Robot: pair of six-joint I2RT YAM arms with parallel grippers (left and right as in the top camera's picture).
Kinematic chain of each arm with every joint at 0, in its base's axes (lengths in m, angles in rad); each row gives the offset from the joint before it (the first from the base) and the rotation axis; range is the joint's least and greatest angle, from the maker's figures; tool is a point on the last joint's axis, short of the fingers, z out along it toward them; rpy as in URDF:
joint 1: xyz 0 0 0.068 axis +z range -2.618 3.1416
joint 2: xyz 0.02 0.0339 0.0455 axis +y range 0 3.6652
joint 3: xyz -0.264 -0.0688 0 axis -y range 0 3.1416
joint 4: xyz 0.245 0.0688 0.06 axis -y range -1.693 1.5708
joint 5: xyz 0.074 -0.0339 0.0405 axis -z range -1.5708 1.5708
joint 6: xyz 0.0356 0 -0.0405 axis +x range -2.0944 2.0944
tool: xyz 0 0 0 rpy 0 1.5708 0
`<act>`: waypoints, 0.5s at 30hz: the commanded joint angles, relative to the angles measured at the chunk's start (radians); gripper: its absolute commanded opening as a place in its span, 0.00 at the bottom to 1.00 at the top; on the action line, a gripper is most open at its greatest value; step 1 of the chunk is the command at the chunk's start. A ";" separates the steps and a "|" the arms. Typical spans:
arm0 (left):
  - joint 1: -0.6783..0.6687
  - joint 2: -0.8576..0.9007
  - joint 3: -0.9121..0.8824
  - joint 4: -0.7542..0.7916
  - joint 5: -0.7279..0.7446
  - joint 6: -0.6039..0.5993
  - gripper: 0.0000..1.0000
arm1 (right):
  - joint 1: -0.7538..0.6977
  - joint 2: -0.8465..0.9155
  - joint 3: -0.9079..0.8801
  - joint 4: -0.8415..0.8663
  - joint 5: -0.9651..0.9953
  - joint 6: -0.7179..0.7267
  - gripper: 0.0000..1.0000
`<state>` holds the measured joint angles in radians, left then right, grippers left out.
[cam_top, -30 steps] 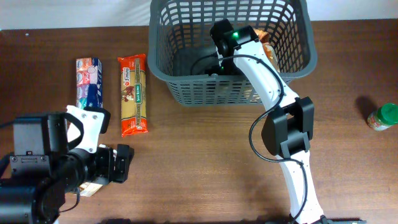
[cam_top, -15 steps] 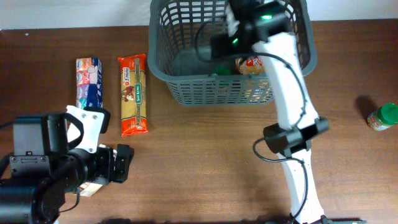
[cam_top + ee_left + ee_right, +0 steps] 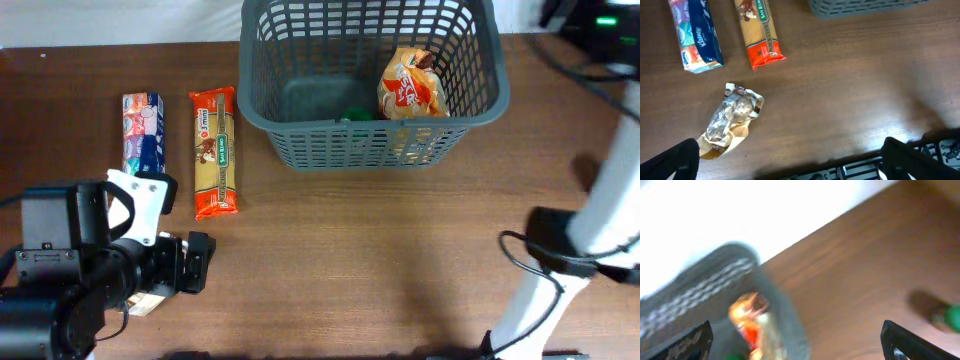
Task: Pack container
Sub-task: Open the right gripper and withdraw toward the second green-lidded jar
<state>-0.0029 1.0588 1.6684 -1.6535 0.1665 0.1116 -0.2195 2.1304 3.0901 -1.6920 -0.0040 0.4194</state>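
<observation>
The container, a dark grey lattice basket, stands at the back of the table. An orange snack bag leans inside it beside something green. My right arm is a blur along the right edge, away from the basket. In the right wrist view the right gripper is open and empty, above the basket's corner and the snack bag. My left gripper is open and empty near the front left, with a crumpled brown-and-silver packet just ahead of its left finger.
A tissue pack and a long orange pasta pack lie side by side left of the basket. A green-lidded jar stands on the table at the right, blurred. The table's front edge runs just below the left gripper.
The right arm has risen out of the basket and swung right, leaving the orange snack bag inside. The left arm has not moved.
</observation>
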 commanded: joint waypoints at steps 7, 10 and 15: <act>0.006 0.002 0.015 -0.002 -0.006 -0.006 0.99 | -0.306 -0.249 -0.489 -0.007 0.070 0.123 0.99; 0.006 0.002 0.015 -0.001 -0.006 -0.006 0.99 | -0.428 -0.286 -0.657 -0.006 0.069 0.159 0.99; 0.006 0.002 0.015 -0.002 -0.006 -0.006 0.99 | -0.545 -0.277 -0.813 0.035 0.072 0.158 0.99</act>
<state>-0.0029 1.0588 1.6684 -1.6531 0.1665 0.1116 -0.7021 1.8687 2.3672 -1.6844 0.0456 0.5522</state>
